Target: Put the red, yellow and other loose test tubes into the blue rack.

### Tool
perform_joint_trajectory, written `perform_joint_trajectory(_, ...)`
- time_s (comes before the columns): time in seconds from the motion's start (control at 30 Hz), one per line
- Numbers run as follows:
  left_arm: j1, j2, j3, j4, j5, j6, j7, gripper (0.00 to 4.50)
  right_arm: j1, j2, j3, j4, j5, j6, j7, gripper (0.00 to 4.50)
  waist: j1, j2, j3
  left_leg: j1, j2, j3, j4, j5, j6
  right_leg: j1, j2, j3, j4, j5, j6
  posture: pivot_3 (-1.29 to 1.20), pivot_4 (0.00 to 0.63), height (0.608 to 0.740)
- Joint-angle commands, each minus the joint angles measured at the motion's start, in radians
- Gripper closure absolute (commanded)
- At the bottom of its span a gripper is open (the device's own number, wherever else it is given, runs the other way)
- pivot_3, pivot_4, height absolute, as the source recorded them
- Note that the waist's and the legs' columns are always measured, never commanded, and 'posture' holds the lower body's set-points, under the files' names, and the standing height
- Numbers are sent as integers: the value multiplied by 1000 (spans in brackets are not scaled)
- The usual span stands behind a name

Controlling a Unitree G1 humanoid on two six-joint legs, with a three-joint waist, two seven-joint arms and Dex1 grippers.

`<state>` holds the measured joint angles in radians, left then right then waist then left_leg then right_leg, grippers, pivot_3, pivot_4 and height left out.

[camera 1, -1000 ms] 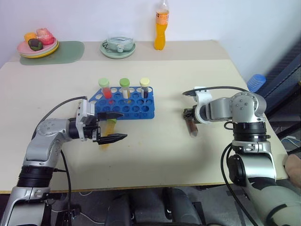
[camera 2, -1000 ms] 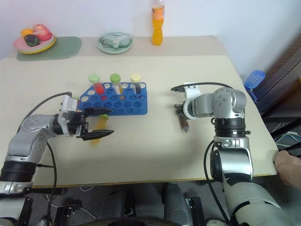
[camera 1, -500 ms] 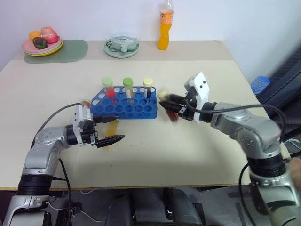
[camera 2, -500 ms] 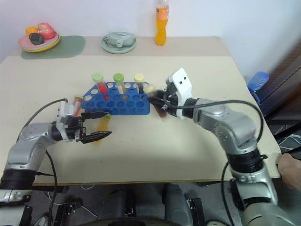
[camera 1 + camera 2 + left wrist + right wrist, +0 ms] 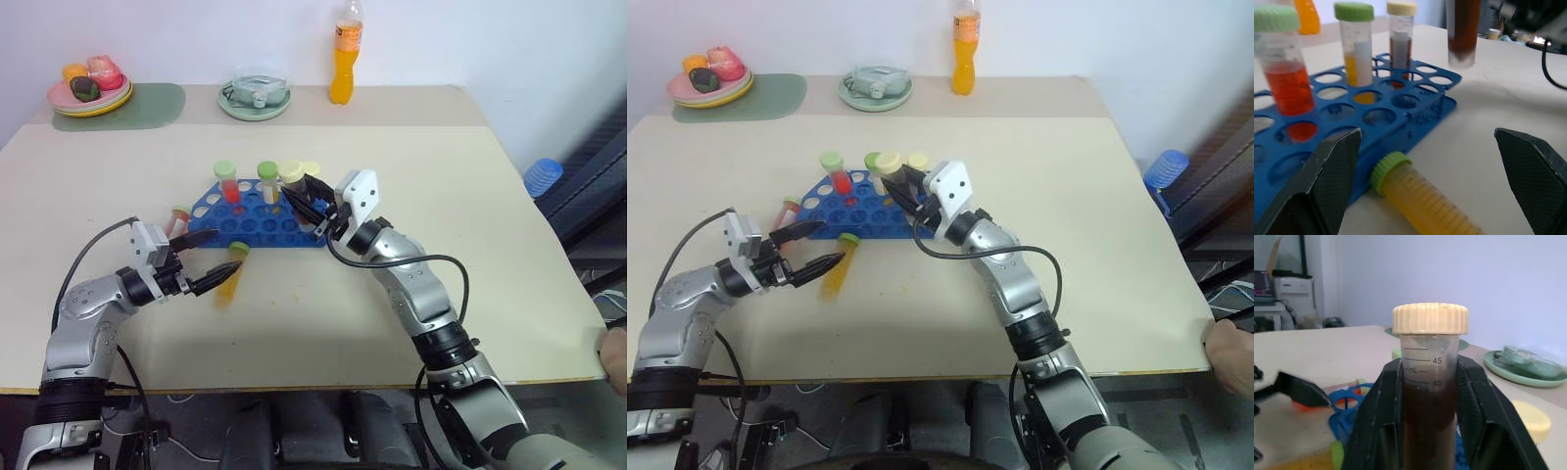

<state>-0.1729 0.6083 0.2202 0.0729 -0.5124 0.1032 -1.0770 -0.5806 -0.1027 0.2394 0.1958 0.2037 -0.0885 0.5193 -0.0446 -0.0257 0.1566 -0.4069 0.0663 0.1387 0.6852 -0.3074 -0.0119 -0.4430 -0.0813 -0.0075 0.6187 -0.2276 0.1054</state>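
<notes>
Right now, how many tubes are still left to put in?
Done: three tubes stand in the rack. In hand: the right tool grips a brown tube over the rack. Left: a yellow tube lying at the open left tool, and a red tube beside the rack.

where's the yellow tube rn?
Yellow tube lies loose on the table just in front of the blue rack, cap toward it, between the open fingers of the left pincer.

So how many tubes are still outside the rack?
3: a brown one in the right tool above the rack, a yellow one lying in front of it, a red one lying at its left end.
</notes>
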Motion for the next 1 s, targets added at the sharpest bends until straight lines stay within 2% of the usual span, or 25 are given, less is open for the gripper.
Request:
perform_joint_trajectory(0.03,11,21,44,-62,-28,9,13,0,-54,38,-23,80,-29,-105,1,3691,0,0,0,0,0,0,0,0,0,0,0,0,0,0,0,0,150,740)
perform_joint_trajectory(0.33,66,39,81,-139,-50,40,45,0,-98,62,-52,257,-65,-211,7,3691,-1,1,0,0,0,0,0,0,-1,0,0,0,1,0,0,0,150,740)
perform_joint_trajectory(0.57,87,42,89,-152,-52,37,48,0,-88,81,-56,317,-81,-252,17,3691,-1,1,0,1,0,1,0,1,-1,0,0,0,1,0,0,0,150,740)
perform_joint_trajectory(1.0,82,46,95,-138,-49,32,38,0,-28,71,-63,239,-83,-223,38,3691,-1,1,0,2,0,1,0,1,-2,0,0,0,3,0,0,0,150,740)
